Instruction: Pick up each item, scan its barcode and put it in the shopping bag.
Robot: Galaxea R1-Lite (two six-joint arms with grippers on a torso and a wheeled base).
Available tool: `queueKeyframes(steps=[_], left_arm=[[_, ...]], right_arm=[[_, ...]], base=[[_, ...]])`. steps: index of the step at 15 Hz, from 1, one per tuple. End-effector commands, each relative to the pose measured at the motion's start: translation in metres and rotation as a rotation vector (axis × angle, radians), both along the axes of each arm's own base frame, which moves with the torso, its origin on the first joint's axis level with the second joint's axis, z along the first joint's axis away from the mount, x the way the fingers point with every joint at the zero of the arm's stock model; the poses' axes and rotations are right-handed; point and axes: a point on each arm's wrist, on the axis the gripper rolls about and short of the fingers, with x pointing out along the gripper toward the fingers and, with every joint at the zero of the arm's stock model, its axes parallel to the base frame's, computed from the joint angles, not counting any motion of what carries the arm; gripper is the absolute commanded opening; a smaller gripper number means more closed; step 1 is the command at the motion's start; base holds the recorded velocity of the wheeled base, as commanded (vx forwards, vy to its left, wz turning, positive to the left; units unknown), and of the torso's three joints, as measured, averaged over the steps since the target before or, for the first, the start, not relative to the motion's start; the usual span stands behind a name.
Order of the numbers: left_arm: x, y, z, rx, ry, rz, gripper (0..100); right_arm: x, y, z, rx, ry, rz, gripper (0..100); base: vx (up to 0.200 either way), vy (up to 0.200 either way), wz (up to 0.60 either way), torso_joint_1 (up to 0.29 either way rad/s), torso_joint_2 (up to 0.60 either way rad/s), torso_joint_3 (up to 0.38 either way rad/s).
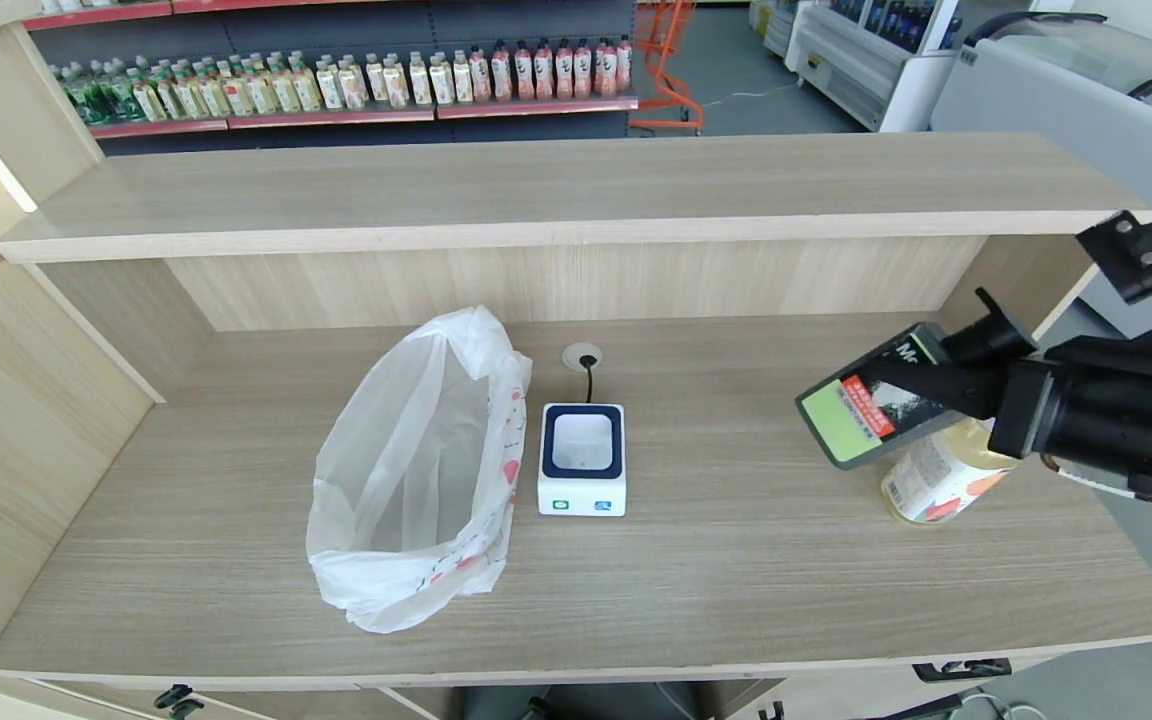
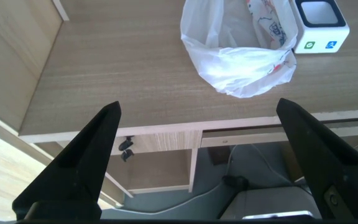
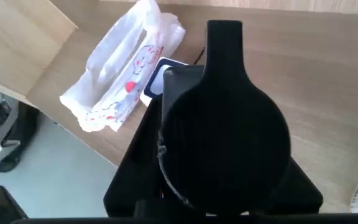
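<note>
The box [image 1: 841, 425] is up off the counter [image 1: 736, 560] on the robot's right, clamped in the right gripper [image 1: 911, 385] — dark casing, a pale green panel on its face, a red label whose white print is too small to read. Below it a pale yellow bottle [image 1: 941, 475] stands on the counter, its white label showing a barcode near one end. The shopping bag [image 1: 416, 470] — translucent white, red prints, mouth open — lies just beside the white scanner [image 1: 583, 458]. Your left gripper [image 2: 197, 106] hangs over the counter's front edge, fingers spread wide, holding nothing.
</note>
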Motion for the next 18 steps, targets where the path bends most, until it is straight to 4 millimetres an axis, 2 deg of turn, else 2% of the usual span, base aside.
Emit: queueKeyframes(steps=[1,4,6,9,13,18], left_arm=[[0.000,0.000,0.000,0.000,0.001,0.001,100],[0.000,0.000,0.000,0.000,0.001,0.001,100],[0.000,0.000,0.000,0.000,0.001,0.001,100],[0.000,0.000,0.000,0.000,0.001,0.001,100],[0.000,0.000,0.000,0.000,0.001,0.001,100],[0.000,0.000,0.000,0.000,0.001,0.001,100]], right_arm=[[0.044,0.026,-0.020,0.095,0.183,-0.005,0],[0.089,0.074,-0.012,0.252,0.342,-0.022,0],[0.102,0.099,-0.020,0.248,0.423,0.000,0],[0.114,0.127,-0.045,0.208,0.478,0.029,0],[0.125,0.148,-0.059,0.166,0.485,0.063,0],[0.138,0.159,-0.080,0.068,0.441,0.092,0]], base=[[0.000,0.000,0.00,0.000,0.00,0.000],[0.000,0.000,0.00,0.000,0.00,0.000],[0.000,0.000,0.00,0.000,0.00,0.000],[0.000,0.000,0.00,0.000,0.00,0.000],[0.000,0.000,0.00,0.000,0.00,0.000],[0.000,0.000,0.00,0.000,0.00,0.000]])
